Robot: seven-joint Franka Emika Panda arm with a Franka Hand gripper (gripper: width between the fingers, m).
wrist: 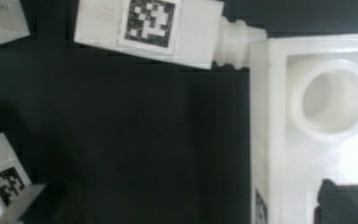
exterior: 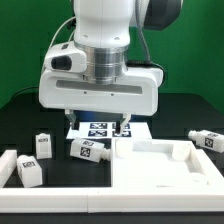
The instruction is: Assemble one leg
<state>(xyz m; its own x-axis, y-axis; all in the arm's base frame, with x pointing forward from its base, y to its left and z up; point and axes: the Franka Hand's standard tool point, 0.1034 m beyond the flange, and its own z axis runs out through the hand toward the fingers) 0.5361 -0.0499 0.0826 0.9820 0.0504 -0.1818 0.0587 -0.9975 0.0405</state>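
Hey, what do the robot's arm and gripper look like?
The arm is glossy white, with a black joint section and a ribbed grey ring at the wrist. The gripper has a wide, boxy white body and short dark fingers.

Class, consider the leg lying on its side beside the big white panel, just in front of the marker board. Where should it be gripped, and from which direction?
Grip the leg across the middle of its blocky body, closing on its two flat long sides, coming straight down from above. It lies flat on the table, tag showing, and its narrower end points toward the panel.
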